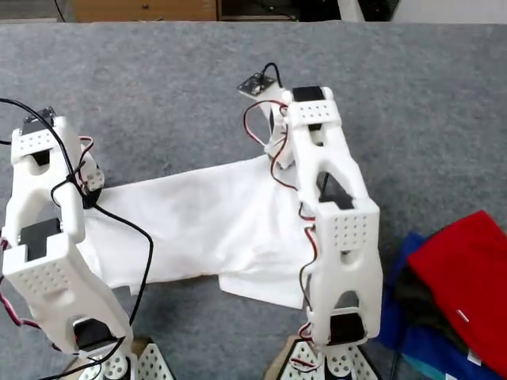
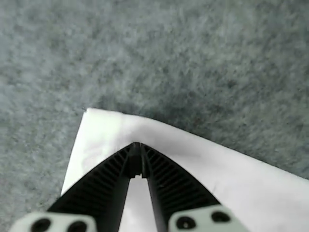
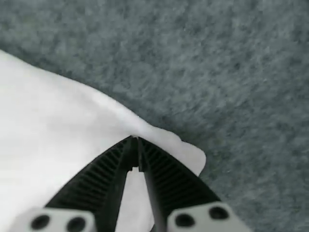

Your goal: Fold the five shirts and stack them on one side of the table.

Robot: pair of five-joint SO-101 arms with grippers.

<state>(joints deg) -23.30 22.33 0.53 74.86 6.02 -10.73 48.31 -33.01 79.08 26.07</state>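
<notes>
A white shirt [image 1: 206, 229] lies partly folded on the grey table [image 1: 158, 95], between the two arms. At the shirt's far left corner, my left gripper [image 1: 89, 188] is down on the cloth. In the left wrist view its black jaws meet at the tip [image 2: 136, 147], shut on the white shirt [image 2: 231, 179] near a corner. My right gripper [image 1: 277, 156] sits at the shirt's far right corner. In the right wrist view its jaws [image 3: 133, 141] are likewise shut, pinching the edge of the white shirt [image 3: 53, 125].
A heap of other shirts lies at the right front edge: a red one [image 1: 467, 269] on top, over dark [image 1: 412, 297] and blue [image 1: 432, 344] cloth. The grey table stretches free behind the white shirt and to the far right.
</notes>
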